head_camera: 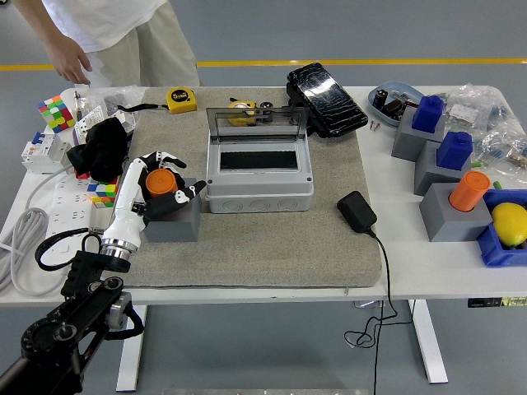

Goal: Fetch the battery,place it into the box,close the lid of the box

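A person is seen at the far left corner of the table, one hand hanging open above the clutter there. Below it, at the table's left edge, a colour cube, a black cloth and a white cable are noted.

The left arm is seen entering from the lower left corner. The left hand is curled around the orange battery: fingers are wrapped over its far side and the thumb is laid across its near side on the top of the grey holder. The battery is seated upright in that holder, on the left part of the grey mat. Whether it is gripped firmly or only touched cannot be told.

A yellow tape measure is seen at the mat's far edge. Just right of the holder, the grey box is placed at mat centre, its clear lid raised upright at the back, its interior open and dark. A black pouch is laid behind the box to the right, and a black adapter with its cord is seen at the mat's right edge.

On the bare white table to the right, three further grey holders are noted, two with blue blocks and one with a second orange cylinder, beside a blue bin holding a yellow object.
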`<action>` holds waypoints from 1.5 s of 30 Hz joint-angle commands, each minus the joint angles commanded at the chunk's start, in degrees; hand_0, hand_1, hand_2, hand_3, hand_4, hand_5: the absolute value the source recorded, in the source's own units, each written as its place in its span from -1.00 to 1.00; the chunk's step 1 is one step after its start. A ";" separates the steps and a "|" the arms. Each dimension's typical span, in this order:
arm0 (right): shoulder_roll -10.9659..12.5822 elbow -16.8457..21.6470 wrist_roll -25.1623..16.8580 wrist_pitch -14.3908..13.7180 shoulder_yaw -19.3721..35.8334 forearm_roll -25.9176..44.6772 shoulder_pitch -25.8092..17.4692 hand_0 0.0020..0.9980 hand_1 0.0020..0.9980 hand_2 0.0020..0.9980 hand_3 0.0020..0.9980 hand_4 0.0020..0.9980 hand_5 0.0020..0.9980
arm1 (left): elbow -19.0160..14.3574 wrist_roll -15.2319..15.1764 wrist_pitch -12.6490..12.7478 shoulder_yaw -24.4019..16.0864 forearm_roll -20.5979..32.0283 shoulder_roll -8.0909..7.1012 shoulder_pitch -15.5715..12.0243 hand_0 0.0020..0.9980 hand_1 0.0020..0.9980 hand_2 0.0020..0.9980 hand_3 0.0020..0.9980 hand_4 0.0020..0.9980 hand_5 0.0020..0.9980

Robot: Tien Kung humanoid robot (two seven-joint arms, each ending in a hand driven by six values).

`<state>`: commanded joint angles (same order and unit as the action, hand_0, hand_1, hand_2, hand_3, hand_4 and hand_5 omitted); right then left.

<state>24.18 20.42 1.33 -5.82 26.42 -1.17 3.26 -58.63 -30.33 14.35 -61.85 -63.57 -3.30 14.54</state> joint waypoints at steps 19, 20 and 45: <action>-0.06 -0.06 -0.58 -0.26 0.04 0.14 -0.05 0.09 0.20 0.18 0.09 0.86 -0.05 | -6.71 5.78 2.40 0.73 -6.80 -0.90 1.01 -0.68 -0.80 -0.70 -0.53 0.58 -1.00; -0.05 -0.06 -0.59 -0.27 0.06 0.13 -0.05 0.09 0.20 0.18 0.09 0.86 -0.05 | -7.61 7.39 2.28 1.04 -8.82 -1.29 1.37 -0.68 -0.80 -0.70 -0.53 0.65 -1.00; -0.19 -0.09 -0.62 -0.40 -0.96 0.87 -0.11 0.09 0.20 0.17 0.08 0.85 -0.05 | -2.69 33.03 -0.04 22.89 -39.99 2.94 26.29 -0.65 -0.77 -0.65 -0.45 1.00 -0.95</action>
<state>23.98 20.33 0.71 -6.22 25.46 -0.30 3.15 -61.32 2.69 14.31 -38.96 -103.57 -0.36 40.83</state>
